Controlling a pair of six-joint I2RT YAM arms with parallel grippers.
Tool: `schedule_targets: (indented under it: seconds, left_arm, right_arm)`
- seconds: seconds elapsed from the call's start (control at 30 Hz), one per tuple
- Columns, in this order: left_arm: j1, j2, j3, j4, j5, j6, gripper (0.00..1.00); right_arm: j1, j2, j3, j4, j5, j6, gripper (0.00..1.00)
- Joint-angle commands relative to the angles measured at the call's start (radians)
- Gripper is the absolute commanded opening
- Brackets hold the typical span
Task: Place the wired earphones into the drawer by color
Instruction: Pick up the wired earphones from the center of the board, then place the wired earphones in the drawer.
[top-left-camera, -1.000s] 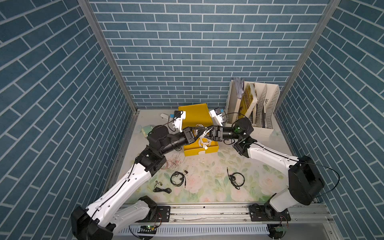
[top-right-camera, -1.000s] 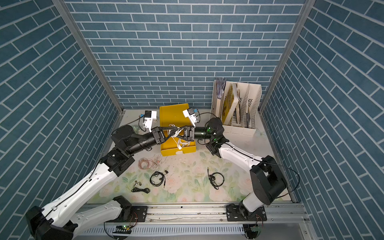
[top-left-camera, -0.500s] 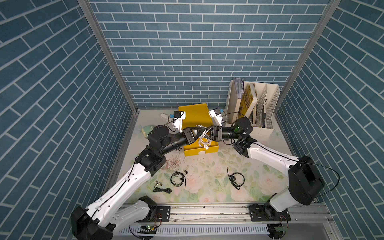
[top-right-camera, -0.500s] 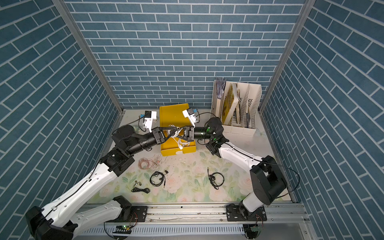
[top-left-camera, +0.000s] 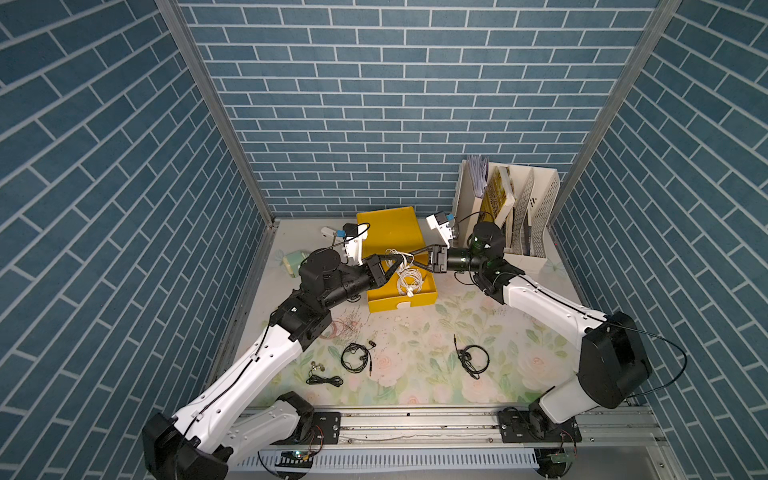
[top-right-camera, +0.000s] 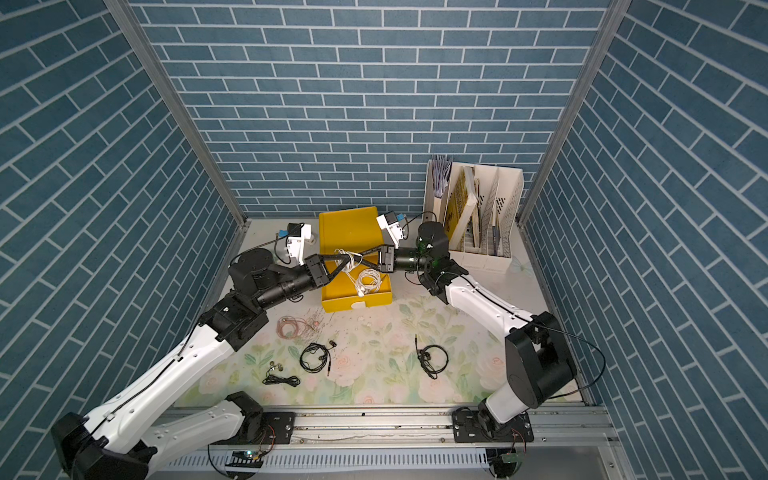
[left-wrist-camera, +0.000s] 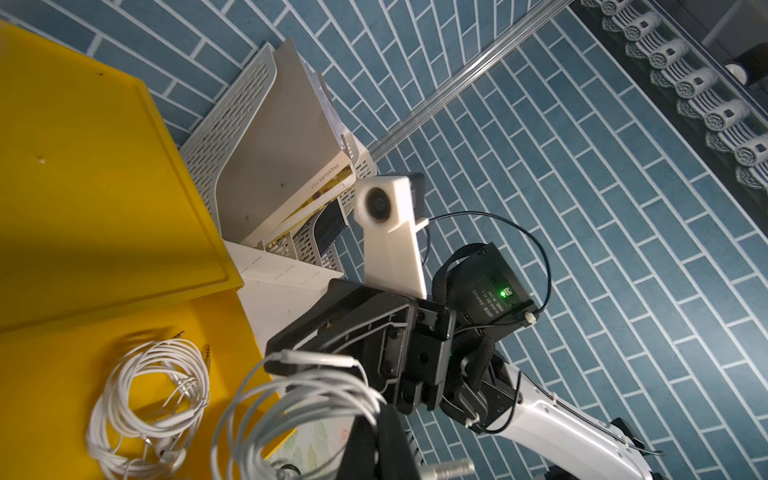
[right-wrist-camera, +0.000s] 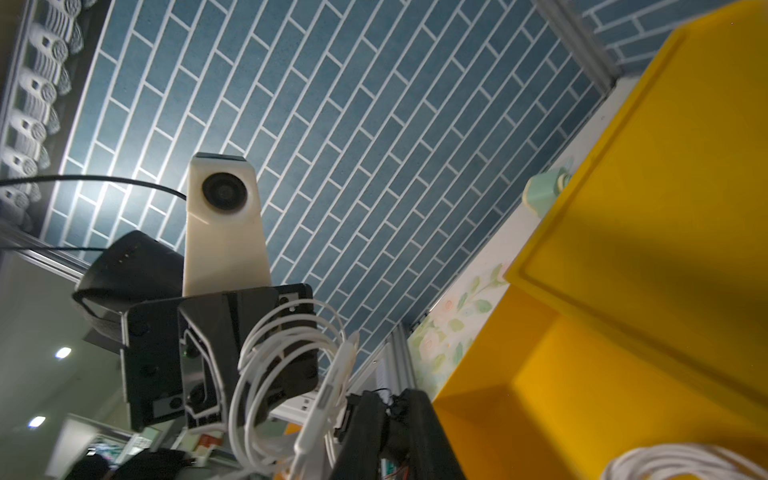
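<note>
White cable: held coil (left-wrist-camera: 316, 388) is pinched in left jaws, which are closed right down on a few strands. The rest of its loops drape over and under them. Right jaws face them tip to tip, just beside. Inline remote (left-wrist-camera: 316, 359) lies along one right finger; those jaws look narrowly parted, cannot tell if they grip it.

Directly below both jaws is the open drawer (top-left-camera: 390, 303), with second white coil (left-wrist-camera: 193, 388) flat on its floor. Held coil's loose end hangs into the drawer; cannot tell if it touches the second coil.

Step, as judged: drop this white set in with the other white one. To do it well, lower left jaws until the loops sit inside the walls. Back right jaws off before release so the remote doesn't snag, then open left jaws wide. Loops wrap a finger and may cling, so withdraw slowly. Risk: a tail over the rim would block closing.

Orientation: held coil is a stretched loop, long axis running down from jaws to drawer floor. Remote lies crosswise, along the line between the two jaws. Plug direction not visible. Drawer's front wall faces the bench (top-left-camera: 415, 374) front, open side up.

Further out on the bench, pinkish-copper set (top-right-camera: 289, 325) is nearest, on the left-jaw side. Black sets (top-left-camera: 355, 357) lie well apart from jaws, unsorted.
</note>
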Motion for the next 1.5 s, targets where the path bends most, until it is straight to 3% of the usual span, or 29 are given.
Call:
schedule_targets:
  seconds: [0.0, 0.2, 0.53, 1.07, 1.17, 1.23, 1.33, 1.47]
  left_arm:
    - [0.011, 0.012, 0.028, -0.031, -0.032, 0.043, 0.01]
    - [0.015, 0.039, 0.02, -0.052, -0.062, 0.066, 0.0]
    - [0.028, 0.119, 0.027, -0.077, -0.114, 0.117, 0.0]
    - [0.032, 0.222, -0.032, -0.119, -0.138, 0.135, 0.04]
    - [0.031, 0.232, -0.039, -0.123, -0.139, 0.135, 0.16]
    - [0.031, 0.238, -0.045, -0.125, -0.133, 0.136, 0.33]
    - [0.031, 0.234, -0.041, -0.12, -0.13, 0.129, 0.5]
    - [0.031, 0.221, 0.007, -0.147, -0.134, 0.131, 0.53]
  right_arm:
    - [-0.016, -0.038, 0.051, -0.141, 0.019, -0.132, 0.39]
    - [-0.067, -0.073, 0.073, -0.294, 0.047, -0.229, 0.54]
    - [-0.116, -0.144, 0.073, -0.414, 0.067, -0.319, 0.56]
    - [-0.125, -0.163, 0.044, -0.435, 0.066, -0.351, 0.56]
    - [-0.126, -0.165, 0.044, -0.438, 0.066, -0.353, 0.56]
    - [-0.126, -0.167, 0.044, -0.437, 0.066, -0.353, 0.56]
    - [-0.128, -0.172, 0.047, -0.441, 0.068, -0.355, 0.56]
    - [-0.13, -0.185, 0.055, -0.445, 0.065, -0.35, 0.57]
